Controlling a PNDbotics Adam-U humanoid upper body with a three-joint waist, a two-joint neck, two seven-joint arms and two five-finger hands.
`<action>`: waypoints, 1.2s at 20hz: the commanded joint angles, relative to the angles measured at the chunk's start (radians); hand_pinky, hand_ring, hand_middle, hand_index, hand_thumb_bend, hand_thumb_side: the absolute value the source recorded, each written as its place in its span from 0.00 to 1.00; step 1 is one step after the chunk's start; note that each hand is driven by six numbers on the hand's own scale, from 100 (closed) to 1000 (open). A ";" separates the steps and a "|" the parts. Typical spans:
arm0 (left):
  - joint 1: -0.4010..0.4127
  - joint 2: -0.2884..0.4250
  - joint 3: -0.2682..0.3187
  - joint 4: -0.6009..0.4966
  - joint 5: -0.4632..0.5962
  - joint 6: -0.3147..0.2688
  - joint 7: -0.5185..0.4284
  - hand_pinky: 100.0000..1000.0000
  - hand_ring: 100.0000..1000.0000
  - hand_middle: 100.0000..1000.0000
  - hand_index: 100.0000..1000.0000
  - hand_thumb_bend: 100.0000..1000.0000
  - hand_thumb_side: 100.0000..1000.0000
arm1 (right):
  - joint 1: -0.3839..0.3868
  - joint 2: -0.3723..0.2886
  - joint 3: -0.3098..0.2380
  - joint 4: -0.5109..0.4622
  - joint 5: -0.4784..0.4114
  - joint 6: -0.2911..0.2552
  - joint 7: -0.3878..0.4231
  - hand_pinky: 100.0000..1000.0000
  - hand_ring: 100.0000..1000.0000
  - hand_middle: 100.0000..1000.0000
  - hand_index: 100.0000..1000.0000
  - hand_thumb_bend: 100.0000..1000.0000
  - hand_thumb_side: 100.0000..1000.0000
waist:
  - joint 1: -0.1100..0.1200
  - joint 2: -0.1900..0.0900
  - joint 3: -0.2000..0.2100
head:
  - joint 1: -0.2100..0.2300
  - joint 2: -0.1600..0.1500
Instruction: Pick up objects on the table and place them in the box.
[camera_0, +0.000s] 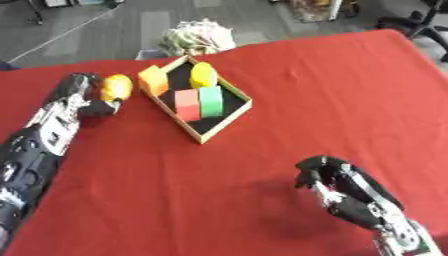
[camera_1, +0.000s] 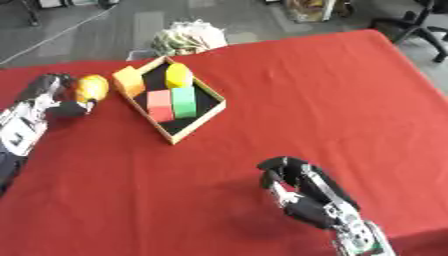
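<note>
A wooden box (camera_0: 229, 118) with a black floor sits on the red table, holding an orange block (camera_0: 152, 80), a yellow piece (camera_0: 203, 74), a red block (camera_0: 186, 104) and a green block (camera_0: 210, 101). Just left of the box, my left hand (camera_0: 80, 97) is curled round an orange-yellow object (camera_0: 115, 87), held close to the box's left rim. My right hand (camera_0: 337, 187) hovers near the front right of the table, fingers curled, holding nothing.
A pale crumpled bundle (camera_0: 197, 36) lies just beyond the table's far edge behind the box. Office chair legs (camera_0: 418, 22) stand at the far right on the grey floor. Red cloth (camera_0: 332, 90) stretches to the right of the box.
</note>
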 joint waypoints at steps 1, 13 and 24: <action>-0.024 0.031 0.008 -0.001 0.009 0.010 0.019 0.71 0.64 0.67 0.81 0.29 0.18 | -0.015 -0.014 -0.002 -0.016 -0.005 0.001 -0.003 0.70 0.53 0.48 0.68 0.00 0.30 | -0.012 0.007 -0.008 | 0.015 -0.027; -0.028 0.051 -0.004 -0.078 0.099 -0.006 0.141 0.58 0.43 0.40 0.57 0.00 0.10 | -0.012 -0.014 -0.006 -0.018 -0.003 0.003 -0.004 0.70 0.53 0.48 0.69 0.00 0.29 | -0.004 0.002 -0.015 | 0.015 -0.024; -0.005 0.142 -0.079 -0.411 0.086 -0.029 -0.003 0.60 0.44 0.40 0.58 0.02 0.05 | 0.020 -0.015 -0.007 -0.010 0.005 -0.001 0.005 0.70 0.53 0.48 0.69 0.00 0.30 | 0.014 -0.054 0.018 | -0.010 0.008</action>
